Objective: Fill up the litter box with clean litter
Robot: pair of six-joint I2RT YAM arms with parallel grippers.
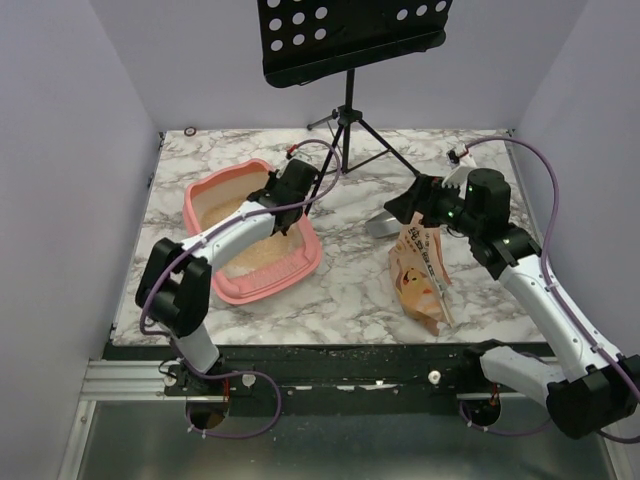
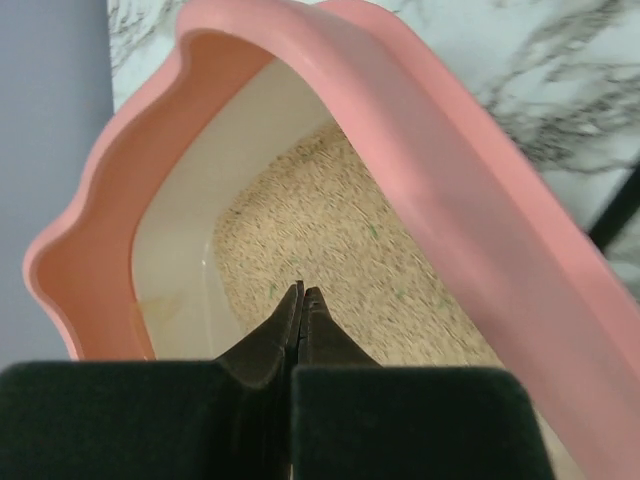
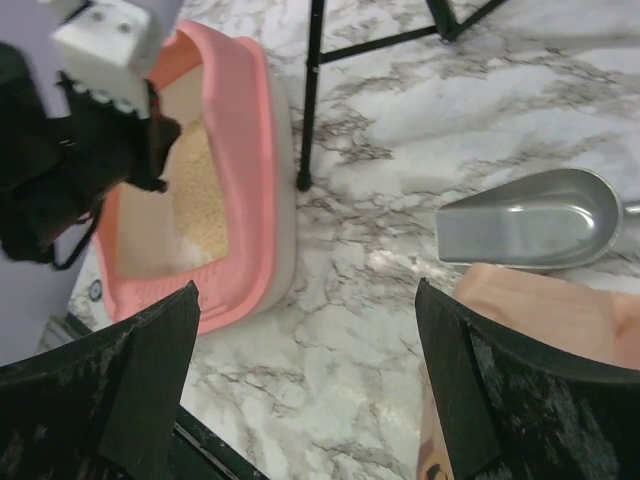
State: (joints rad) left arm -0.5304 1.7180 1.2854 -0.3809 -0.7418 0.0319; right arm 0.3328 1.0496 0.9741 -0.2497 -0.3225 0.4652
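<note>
The salmon-pink litter box [image 1: 303,268] lies at the left of the table, with beige litter [image 1: 262,255] spread over its floor. My left gripper [image 1: 270,193] hangs over the box's far part, shut and empty; in the left wrist view its tips [image 2: 302,292] point at the litter [image 2: 340,250] inside the pink rim [image 2: 470,200]. My right gripper [image 1: 400,208] is open and empty above the top of the bag. The right wrist view shows the box [image 3: 250,150] and its litter [image 3: 200,190].
A crinkled orange-tan litter bag [image 1: 420,275] lies at the right centre. A metal scoop [image 1: 385,222] lies beyond it, also in the right wrist view [image 3: 530,220]. A music stand's tripod legs [image 1: 348,130] stand at the back centre, one foot close to the box.
</note>
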